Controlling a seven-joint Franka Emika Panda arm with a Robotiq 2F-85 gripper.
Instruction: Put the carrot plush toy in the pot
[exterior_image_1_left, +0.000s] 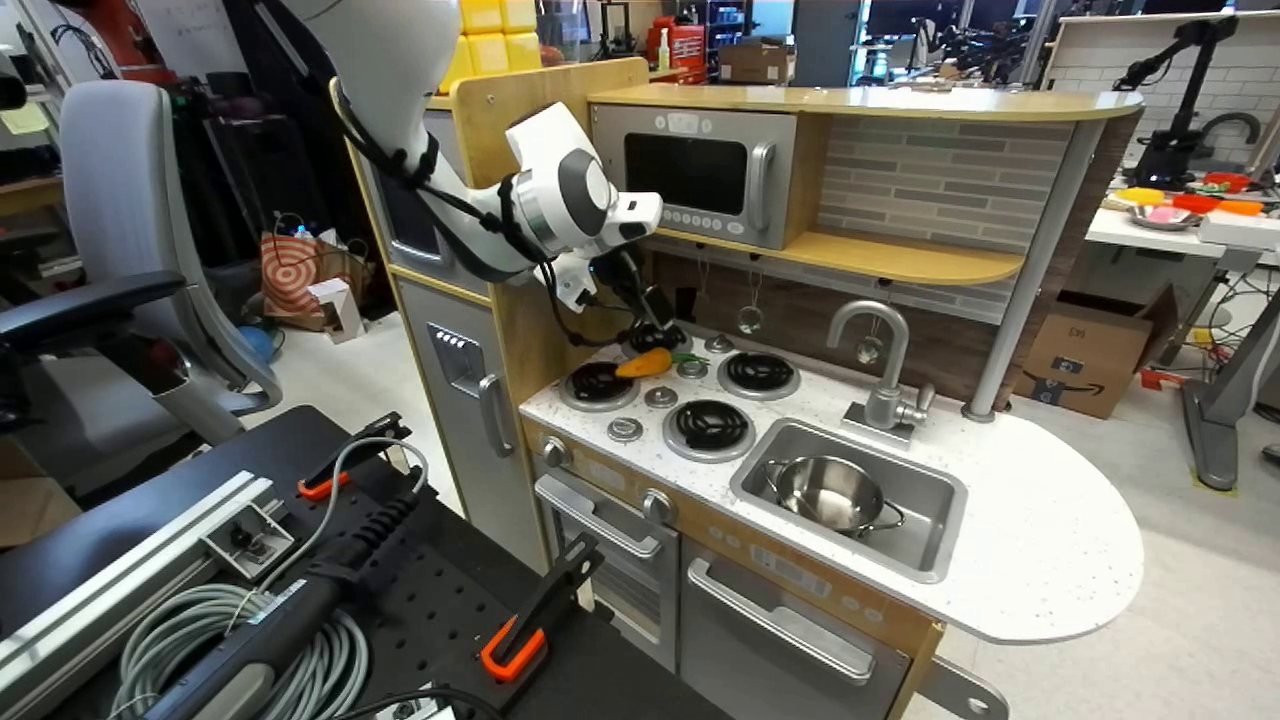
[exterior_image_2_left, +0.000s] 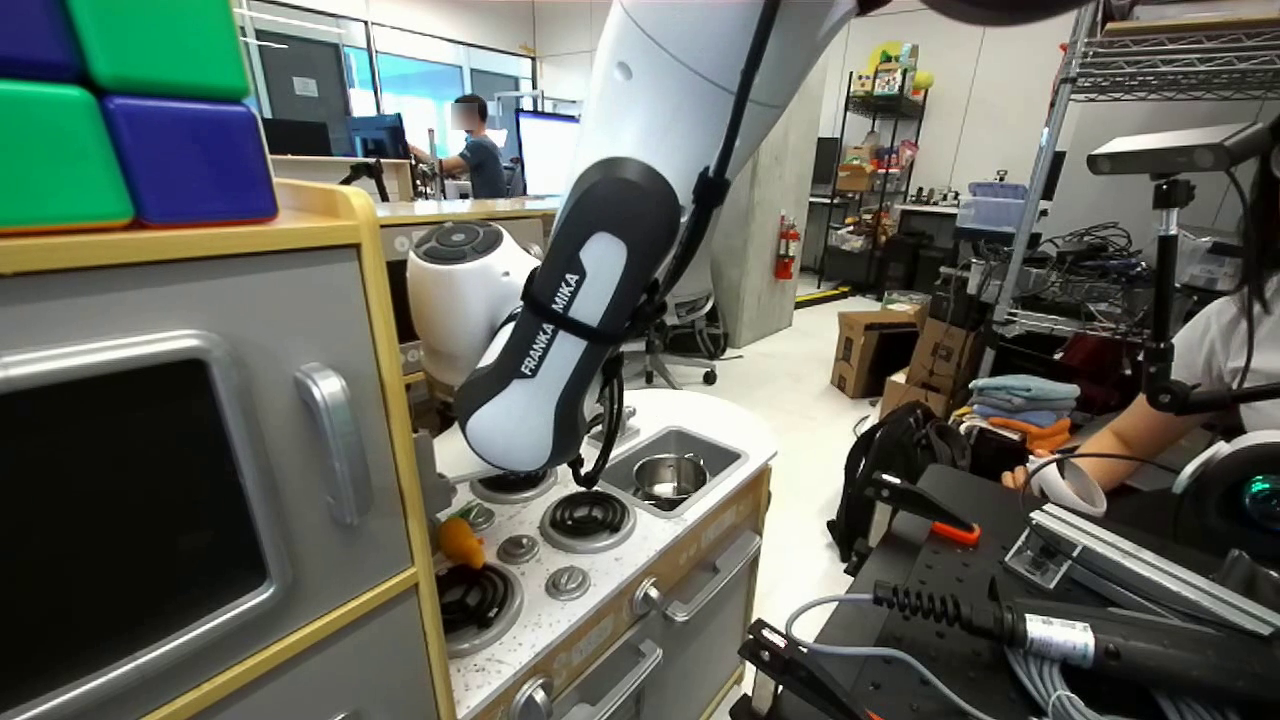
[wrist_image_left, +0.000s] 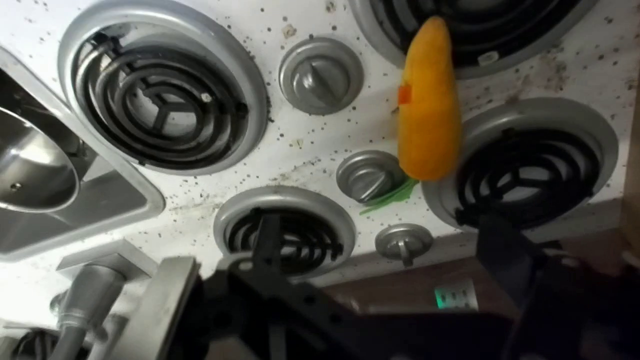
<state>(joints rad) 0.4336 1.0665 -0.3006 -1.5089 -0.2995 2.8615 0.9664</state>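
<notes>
Claw (wrist_image_left: 378, 225): spread wide, nothing held, above the worktop (exterior_image_1_left: 1040, 520) at the end away from the sink (exterior_image_1_left: 925, 510).
Carrot plush toy (wrist_image_left: 430, 105): lying at that same end, well apart from the sink, tapered tip over a burner (wrist_image_left: 505, 30), leaves (wrist_image_left: 393, 196) close by a knob (wrist_image_left: 367, 177).
Carrot's long axis: roughly front to back, leafy end nearest my claw, body stretching ahead of it.
Claw's line-up: in my wrist view the toy sits nearer the finger (wrist_image_left: 504, 252) farther from the sink; I judge I must ease away from the sink, forward and down, to pinch across its width.
Pot (exterior_image_1_left: 835, 505): upright inside the sink.
</notes>
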